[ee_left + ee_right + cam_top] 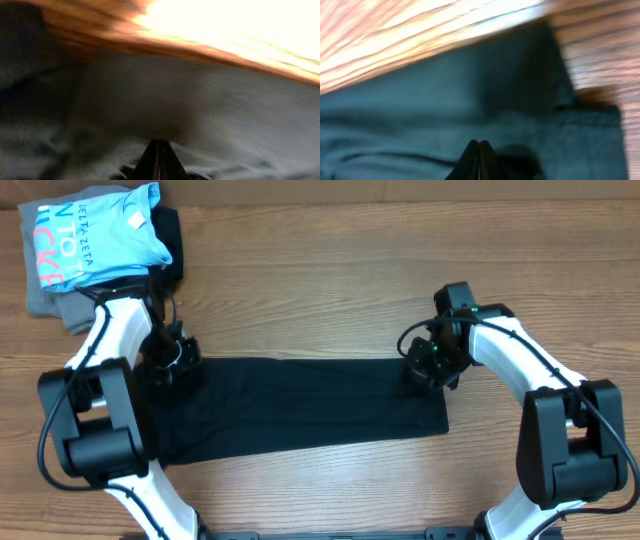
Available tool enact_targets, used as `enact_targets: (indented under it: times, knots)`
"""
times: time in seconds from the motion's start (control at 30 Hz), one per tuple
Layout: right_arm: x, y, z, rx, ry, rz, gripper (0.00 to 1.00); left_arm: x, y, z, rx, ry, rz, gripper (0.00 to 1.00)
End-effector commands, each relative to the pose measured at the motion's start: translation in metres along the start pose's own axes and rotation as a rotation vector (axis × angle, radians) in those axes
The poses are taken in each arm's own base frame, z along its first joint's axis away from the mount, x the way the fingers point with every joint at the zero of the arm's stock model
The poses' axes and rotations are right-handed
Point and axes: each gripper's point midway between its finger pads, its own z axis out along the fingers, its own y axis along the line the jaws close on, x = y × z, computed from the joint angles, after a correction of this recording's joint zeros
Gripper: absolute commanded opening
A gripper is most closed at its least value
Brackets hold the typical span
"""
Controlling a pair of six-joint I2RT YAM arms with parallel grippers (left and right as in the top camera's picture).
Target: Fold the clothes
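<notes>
Shirt: your black shirt (300, 405) lies flat on the surface (320, 280) as one long band, stretched across the middle between the two arms.
Left hand: your left hand (172, 358) is clenched and sits at the band's far left corner. The wrist view is a blurry mess, but the fingers (159, 160) are pressed together right at the cloth. Can't tell you if any fabric is pinched.
Right hand: your right hand (432, 366) is clenched too, at the far right corner. Its fingertips (473, 156) are tight together, low over the fabric, close to the edge where wood shows.
Pile: a light-blue shirt (100, 235) with white lettering sits on a grey garment (50, 302) in the far left corner, apart from the black one.
</notes>
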Motion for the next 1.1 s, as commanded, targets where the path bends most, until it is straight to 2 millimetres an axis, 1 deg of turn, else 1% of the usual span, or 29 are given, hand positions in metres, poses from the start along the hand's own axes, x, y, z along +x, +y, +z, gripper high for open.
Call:
enact_targets:
  times: [0.0, 0.1, 0.2, 0.3, 0.4, 0.47, 0.57, 0.7, 0.77, 0.87, 0.97, 1.03, 1.07]
  knots:
    - [-0.002, -0.023, 0.003, 0.063, -0.049, 0.062, 0.04, -0.001, 0.02, 0.011, -0.027, 0.027, -0.07, 0.04]
    - [0.002, -0.037, 0.012, 0.085, -0.04, 0.083, 0.04, -0.004, 0.03, 0.012, -0.021, 0.024, -0.099, 0.04]
    - [0.001, -0.048, 0.013, 0.109, -0.043, 0.115, 0.04, -0.006, 0.039, 0.011, -0.014, 0.017, -0.131, 0.04]
    - [-0.008, -0.067, 0.008, 0.169, -0.086, 0.195, 0.04, -0.007, 0.046, 0.011, -0.008, 0.016, -0.172, 0.05]
    - [-0.013, -0.081, 0.001, 0.181, -0.092, 0.256, 0.04, -0.007, 0.05, 0.008, -0.004, 0.014, -0.185, 0.04]
    - [-0.016, -0.087, -0.004, 0.18, -0.092, 0.294, 0.04, -0.009, 0.05, 0.005, -0.003, 0.01, -0.186, 0.04]
    - [-0.026, -0.095, -0.016, 0.186, -0.113, 0.329, 0.04, -0.013, 0.046, -0.004, 0.015, 0.004, -0.185, 0.04]
    - [-0.043, -0.102, -0.042, 0.208, -0.153, 0.371, 0.04, -0.019, 0.031, -0.026, 0.074, -0.005, -0.148, 0.04]
    - [-0.053, -0.101, -0.061, 0.204, -0.175, 0.386, 0.04, -0.022, 0.021, -0.043, 0.094, -0.018, -0.114, 0.04]
    - [-0.062, -0.098, -0.093, 0.213, -0.202, 0.402, 0.04, -0.022, 0.013, -0.068, 0.09, -0.043, -0.072, 0.04]
    - [-0.064, -0.093, -0.124, 0.212, -0.22, 0.398, 0.04, -0.017, 0.007, -0.092, 0.083, -0.077, -0.051, 0.04]
    - [-0.059, -0.088, -0.14, 0.206, -0.224, 0.371, 0.04, -0.014, 0.005, -0.106, 0.087, -0.12, -0.044, 0.04]
    - [-0.053, -0.083, -0.148, 0.188, -0.225, 0.338, 0.04, -0.011, 0.004, -0.118, 0.09, -0.155, -0.039, 0.13]
